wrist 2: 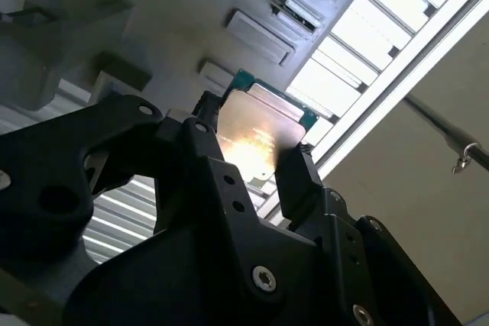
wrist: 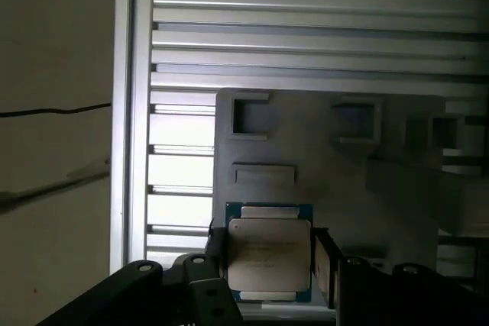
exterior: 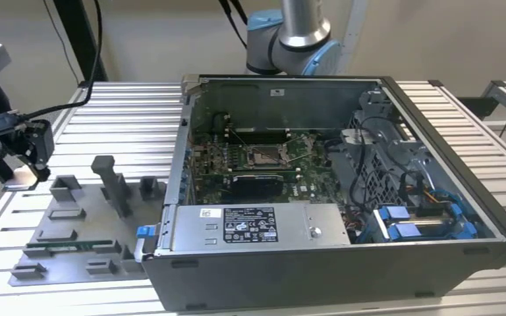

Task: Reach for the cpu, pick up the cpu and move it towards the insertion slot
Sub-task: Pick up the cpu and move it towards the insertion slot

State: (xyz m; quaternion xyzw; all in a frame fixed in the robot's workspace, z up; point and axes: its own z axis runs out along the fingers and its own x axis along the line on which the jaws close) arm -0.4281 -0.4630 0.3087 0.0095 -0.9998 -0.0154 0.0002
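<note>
The hand [wrist 2: 250, 137] grips the cpu [wrist: 269, 253] by two opposite edges over the grey tray [exterior: 77, 230] near the desk's [exterior: 130, 105] edge at the exterior view's left, the insertion slot [exterior: 265, 155] lying well apart toward that view's right, inside the open computer case [exterior: 323, 263].

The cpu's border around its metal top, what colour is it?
Teal green, around the silvery cpu; clearest in the first wrist view.

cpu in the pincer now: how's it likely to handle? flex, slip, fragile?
Likely stiff: the cpu is a flat square plate with a metal top, showing no bend. Possibly slippery: the pincer grips it by its thin edges, and the top shines. Probably light for its size, being so thin.
</note>
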